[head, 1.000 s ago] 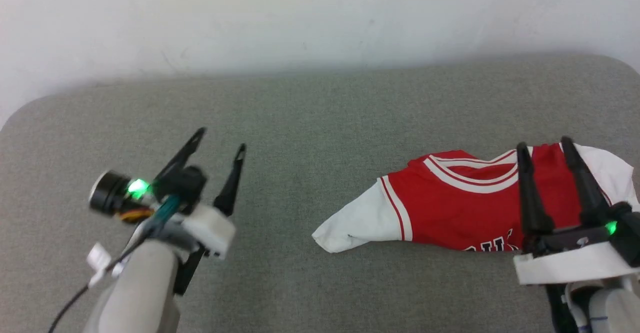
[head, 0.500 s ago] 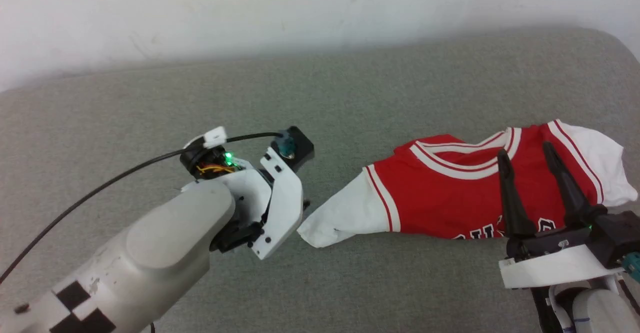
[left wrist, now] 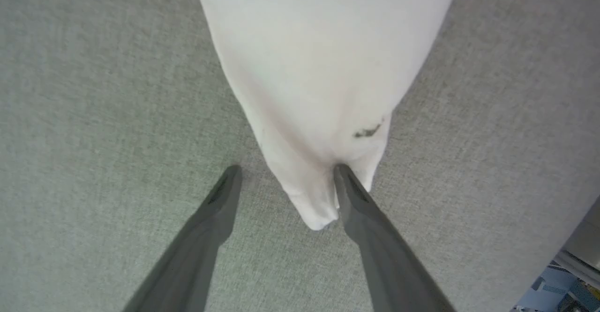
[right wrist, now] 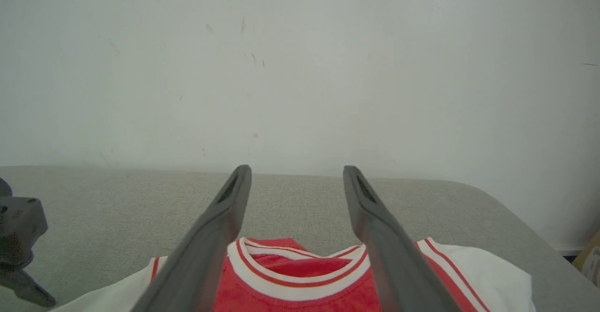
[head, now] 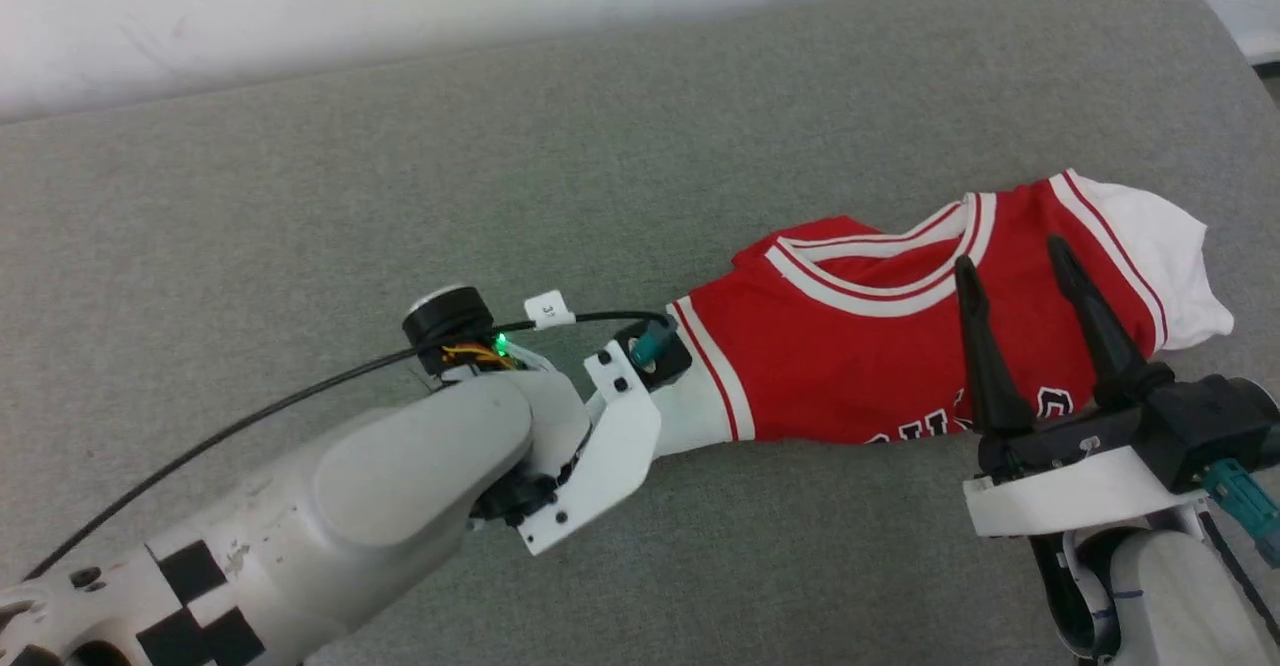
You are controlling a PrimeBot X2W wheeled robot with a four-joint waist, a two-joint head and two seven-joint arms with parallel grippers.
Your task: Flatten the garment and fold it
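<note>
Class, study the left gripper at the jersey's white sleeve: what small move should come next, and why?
Probably close the left gripper on the white sleeve: its tip lies between the open fingers, and a pinch would let it pull the bunched jersey flat.

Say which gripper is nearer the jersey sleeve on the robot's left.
Left. The left gripper is open around that sleeve, its tip between the fingers. The right gripper, open, is over the jersey chest, toward the other sleeve.
</note>
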